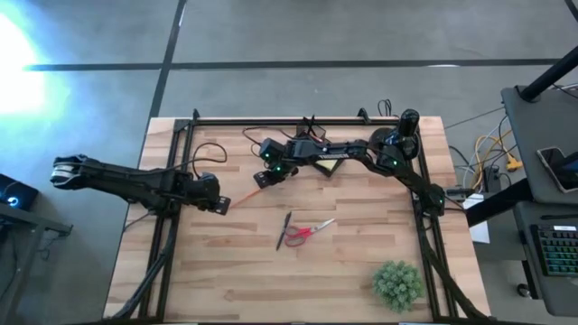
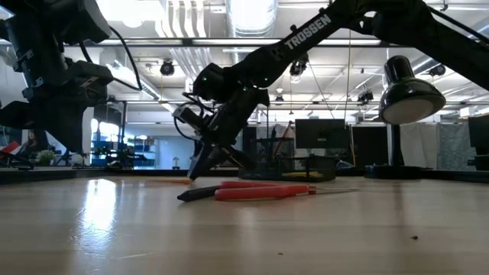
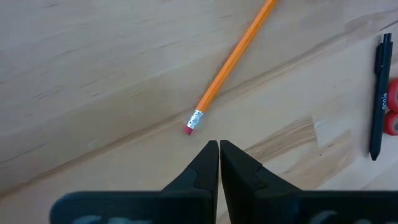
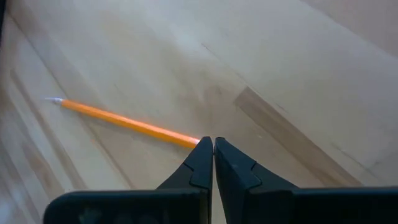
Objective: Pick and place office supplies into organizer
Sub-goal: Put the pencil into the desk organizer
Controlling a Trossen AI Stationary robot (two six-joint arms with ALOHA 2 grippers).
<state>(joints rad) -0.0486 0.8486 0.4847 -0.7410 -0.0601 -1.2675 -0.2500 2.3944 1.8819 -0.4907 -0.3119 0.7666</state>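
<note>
With both sets of fingers pressed shut and empty, the right gripper (image 4: 212,144) at the orange pencil's (image 4: 127,123) tip and the left gripper (image 3: 219,147) just short of its eraser, a closed nudge could roll it across the open table (image 1: 271,280), far from any edge.

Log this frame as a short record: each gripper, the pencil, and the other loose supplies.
left gripper: shut, empty, just short of the pencil's eraser end
right gripper: shut, tips at the pencil's other end; grip unclear
pencil: orange, flat on the table
scissors: red-handled, mid-table
pen: dark, beside the scissors
organizer: black, at the far edge
</note>
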